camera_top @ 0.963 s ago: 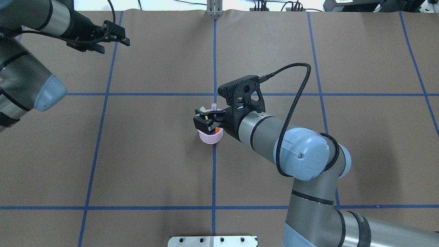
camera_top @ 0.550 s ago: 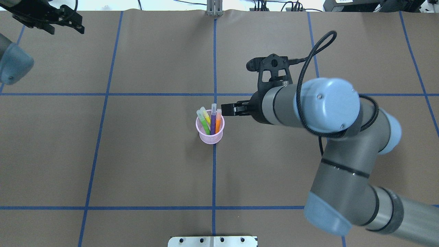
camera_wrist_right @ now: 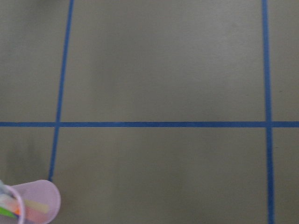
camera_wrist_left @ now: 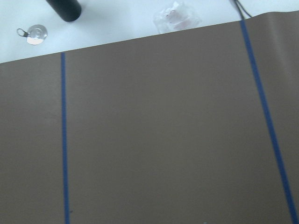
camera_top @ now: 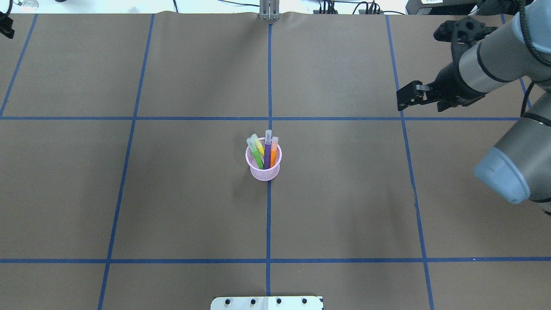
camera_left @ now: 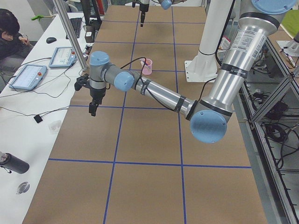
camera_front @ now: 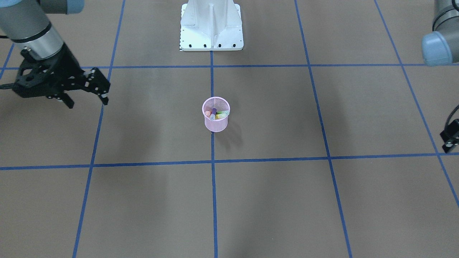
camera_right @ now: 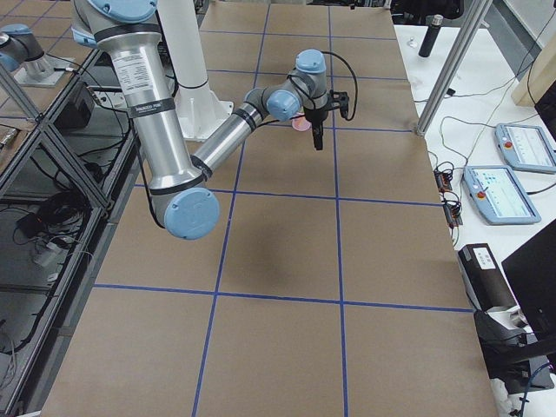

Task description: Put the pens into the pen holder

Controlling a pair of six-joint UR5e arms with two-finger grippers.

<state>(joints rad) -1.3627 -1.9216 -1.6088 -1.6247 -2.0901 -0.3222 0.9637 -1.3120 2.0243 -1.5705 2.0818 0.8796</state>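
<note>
The pink mesh pen holder (camera_top: 263, 168) stands upright at the table's centre, on the blue cross line. Several pens stand in it with pale cap ends up: a green pen (camera_top: 256, 156), a yellow one (camera_top: 258, 145), a purple pen (camera_top: 267, 151) and an orange pen (camera_top: 273, 154). The holder (camera_front: 215, 118) also shows in the front view and at the lower left corner of the right wrist view (camera_wrist_right: 39, 201). My right gripper (camera_front: 87, 101) hangs open and empty, far to the holder's right (camera_top: 407, 97). Only a sliver of my left gripper (camera_front: 450, 139) shows at the top view's edge, and I cannot tell whether it is open.
The robot's white base plate (camera_front: 211, 27) sits on the near side of the holder. Past the table's far left edge lie a black cylinder (camera_wrist_left: 65, 8) and a clear plastic piece (camera_wrist_left: 176, 17). A person sits at the side bench (camera_left: 10, 35) with tablets.
My right gripper left the holder's top and swung far right and back. The left arm pulled away toward the far left corner. The pens stayed standing in the holder.
</note>
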